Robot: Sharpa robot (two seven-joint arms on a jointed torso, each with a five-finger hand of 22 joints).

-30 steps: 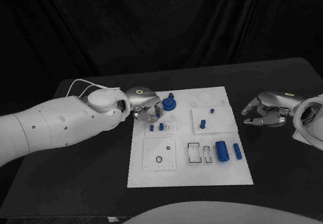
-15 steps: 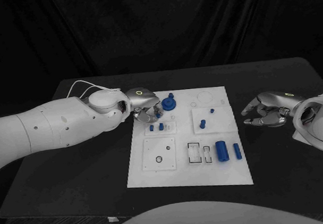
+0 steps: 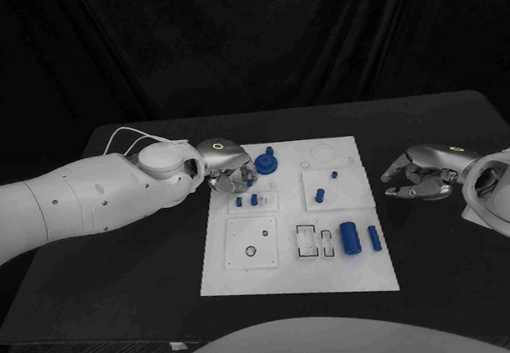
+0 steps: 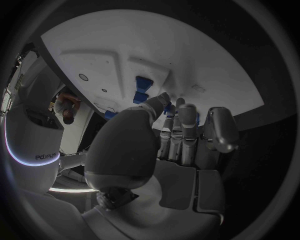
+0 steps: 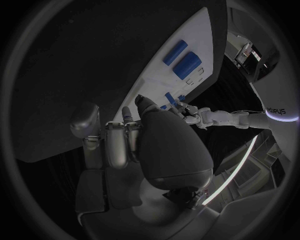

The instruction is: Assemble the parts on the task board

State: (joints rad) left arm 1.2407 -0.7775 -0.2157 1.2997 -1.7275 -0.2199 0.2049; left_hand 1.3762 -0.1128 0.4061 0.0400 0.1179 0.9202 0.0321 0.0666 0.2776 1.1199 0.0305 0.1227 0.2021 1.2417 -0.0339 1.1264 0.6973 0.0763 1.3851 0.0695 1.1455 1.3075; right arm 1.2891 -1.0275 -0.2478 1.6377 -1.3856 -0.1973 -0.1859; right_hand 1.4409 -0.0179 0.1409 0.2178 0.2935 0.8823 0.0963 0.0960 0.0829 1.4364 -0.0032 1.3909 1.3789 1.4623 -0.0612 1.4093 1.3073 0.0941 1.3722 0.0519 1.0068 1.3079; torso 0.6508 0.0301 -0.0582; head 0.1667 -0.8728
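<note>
Left hand (image 3: 228,164) curled over task board (image 3: 299,275), perhaps pinching blue part (image 3: 250,178)

Parts (image 3: 349,238) on task board (image 3: 301,277), mid-table (image 3: 118,265)

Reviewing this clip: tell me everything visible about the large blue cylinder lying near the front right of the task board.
The large blue cylinder is a smooth, plain piece, plastic by the look of it, lying on its side on the white task board with its long axis running front to back. A thinner blue peg lies just to its right, parallel and apart. White rectangular slots sit to its left. Neither hand touches it.
</note>
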